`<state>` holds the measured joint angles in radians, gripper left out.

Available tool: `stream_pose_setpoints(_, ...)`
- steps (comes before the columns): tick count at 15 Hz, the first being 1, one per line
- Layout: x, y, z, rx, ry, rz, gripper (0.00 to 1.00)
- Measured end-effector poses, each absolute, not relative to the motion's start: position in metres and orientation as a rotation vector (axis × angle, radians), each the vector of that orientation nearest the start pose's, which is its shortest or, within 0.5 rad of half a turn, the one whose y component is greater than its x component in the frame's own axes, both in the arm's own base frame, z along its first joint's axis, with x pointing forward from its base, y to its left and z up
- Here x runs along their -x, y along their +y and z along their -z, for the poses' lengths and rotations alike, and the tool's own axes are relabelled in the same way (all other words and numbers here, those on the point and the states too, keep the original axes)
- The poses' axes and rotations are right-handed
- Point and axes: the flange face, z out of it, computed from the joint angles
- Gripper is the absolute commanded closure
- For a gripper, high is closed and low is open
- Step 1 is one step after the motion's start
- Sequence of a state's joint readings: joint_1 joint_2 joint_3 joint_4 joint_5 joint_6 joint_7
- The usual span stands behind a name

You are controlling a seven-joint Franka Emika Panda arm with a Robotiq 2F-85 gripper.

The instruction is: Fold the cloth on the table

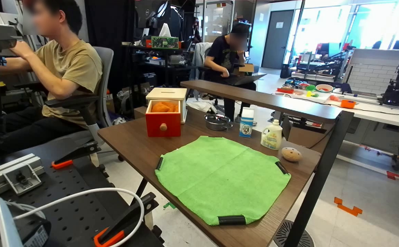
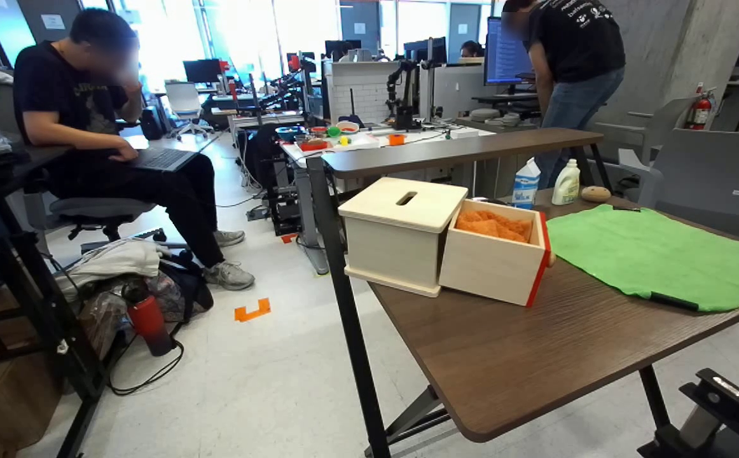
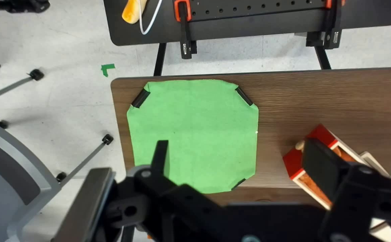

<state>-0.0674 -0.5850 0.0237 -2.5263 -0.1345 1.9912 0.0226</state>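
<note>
Cloth (image 1: 223,178) flat on brown table (image 2: 503,359), pale floor (image 2: 261,381), windows (image 2: 306,25)

Dark monitor (image 1: 151,19): reads DELL
Cream bottle (image 1: 271,136): label print too blurred to read
Blue-white carton (image 1: 246,123): lettering too small
Black T-shirt (image 2: 578,38): white lettering, illegible

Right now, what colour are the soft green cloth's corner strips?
The strips are black; clearest in an exterior view.
</note>
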Motion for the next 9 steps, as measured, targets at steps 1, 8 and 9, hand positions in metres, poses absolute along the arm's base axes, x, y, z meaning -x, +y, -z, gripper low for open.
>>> stream_pose_setpoints(1,-0.379,-0.024,-0.466,3.277,-0.053,0.077,0.00)
stream_pose_setpoints(8,-0.400,-0.031,-0.370,3.277,-0.439,0.301,0.00)
stream_pose_setpoints(9,-0.400,-0.032,-0.356,3.264,-0.449,0.331,0.00)
